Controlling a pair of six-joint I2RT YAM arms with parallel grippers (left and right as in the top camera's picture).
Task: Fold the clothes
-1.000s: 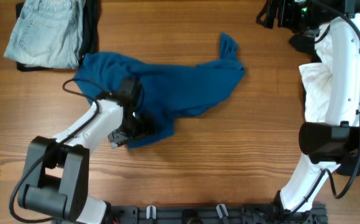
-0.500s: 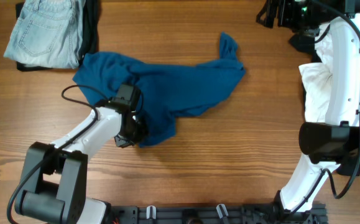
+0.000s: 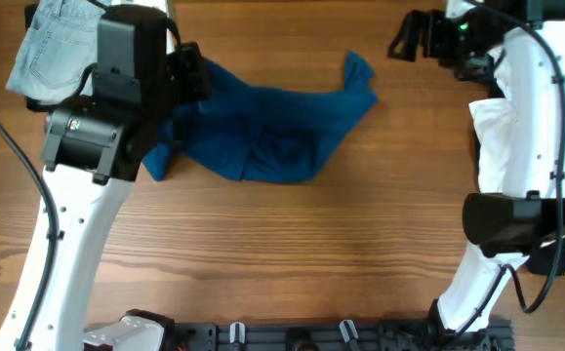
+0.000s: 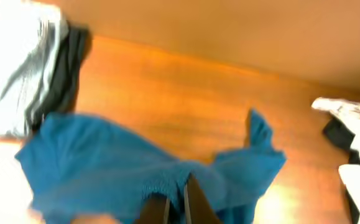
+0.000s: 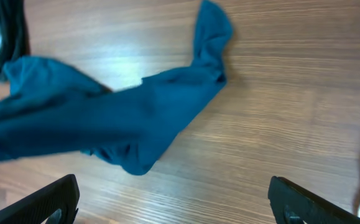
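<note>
Blue shirt (image 3: 282,127) clenched in left pincer (image 4: 176,206); right pincer (image 5: 173,200) released, holding nothing.

White arm links (image 3: 67,224), black joint housings (image 3: 126,58), black cables (image 3: 14,146); black pincer fingers (image 5: 43,202).

Jeans (image 3: 33,54) partly beyond the top edge; blue shirt (image 3: 272,122) partly under the left arm (image 3: 106,107).
</note>
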